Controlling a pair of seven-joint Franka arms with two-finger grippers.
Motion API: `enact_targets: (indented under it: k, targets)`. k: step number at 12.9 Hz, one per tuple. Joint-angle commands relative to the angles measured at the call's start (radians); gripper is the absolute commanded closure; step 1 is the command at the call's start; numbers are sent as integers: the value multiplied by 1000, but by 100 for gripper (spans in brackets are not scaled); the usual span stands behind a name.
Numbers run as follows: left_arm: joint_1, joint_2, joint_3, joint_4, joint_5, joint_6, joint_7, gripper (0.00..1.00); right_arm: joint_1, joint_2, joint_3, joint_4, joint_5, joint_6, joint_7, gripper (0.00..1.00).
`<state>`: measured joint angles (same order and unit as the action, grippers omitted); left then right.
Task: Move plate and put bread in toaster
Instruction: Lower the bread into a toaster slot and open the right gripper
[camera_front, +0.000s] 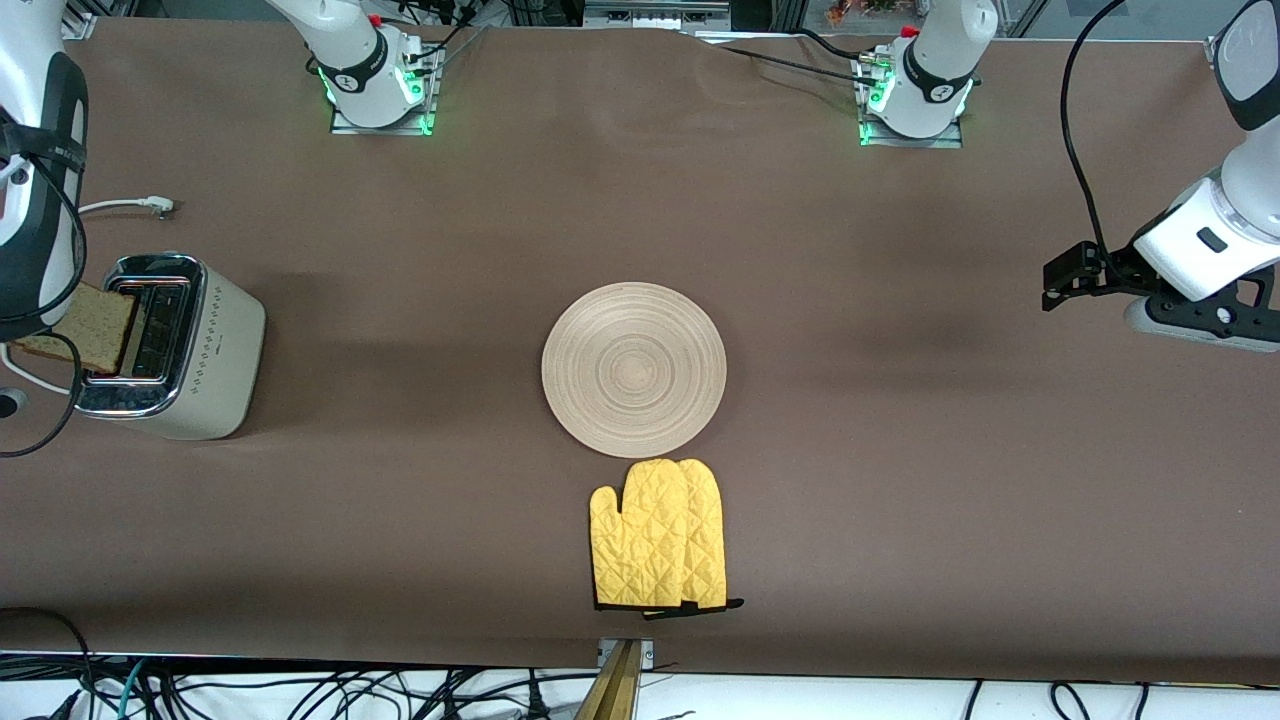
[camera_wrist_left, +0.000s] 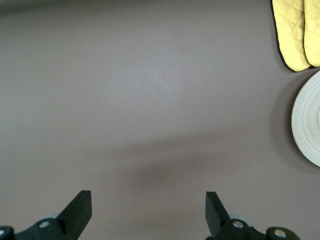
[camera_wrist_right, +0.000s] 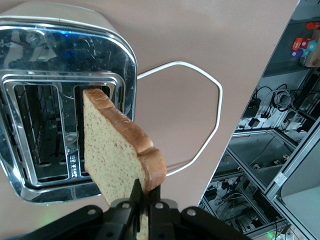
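Fingers of my right gripper (camera_wrist_right: 142, 210) are clamped on the bread (camera_wrist_right: 117, 150), pinching the slice by one crust edge and holding it tilted over the toaster (camera_front: 185, 350), its leading corner at the mouth of one chrome slot. That toaster stands at the right arm's end of the counter (camera_front: 900, 450), its white cord (camera_wrist_right: 200, 110) looping on the brown surface beside it. My left gripper (camera_wrist_left: 148, 210) waits with fingers spread apart, holding nothing, above bare counter at the left arm's end. At mid-counter lies the plate (camera_front: 634, 368), with a pair of yellow mitts (camera_front: 658, 535) just beside it, nearer the front camera.
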<state>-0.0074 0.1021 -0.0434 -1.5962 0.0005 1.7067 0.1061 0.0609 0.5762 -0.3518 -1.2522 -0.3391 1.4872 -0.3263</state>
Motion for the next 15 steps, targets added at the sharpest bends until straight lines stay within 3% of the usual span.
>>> enact_targets:
  k: [1,7,8,9,10,14,15]
  targets:
    - [0,13,-1,30,-14,-15,3,0,2,20,5,-4,-9,31,-10,100]
    - [0,13,-1,30,-14,-15,3,0,28,60,23,-4,37,54,71,100]
    - [0,13,-1,30,-14,-15,6,0,24,65,23,-4,51,62,73,68]
    - [0,13,-1,30,-14,-16,4,0,22,71,23,-4,93,74,73,26]
    - [0,13,-1,30,-14,-16,3,0,22,77,23,-4,126,76,73,4]
    - [0,13,-1,30,-14,-15,0,0,33,38,25,8,141,59,58,0]
    - [0,13,-1,30,-14,-15,-2,0,34,-5,27,8,196,51,59,0]
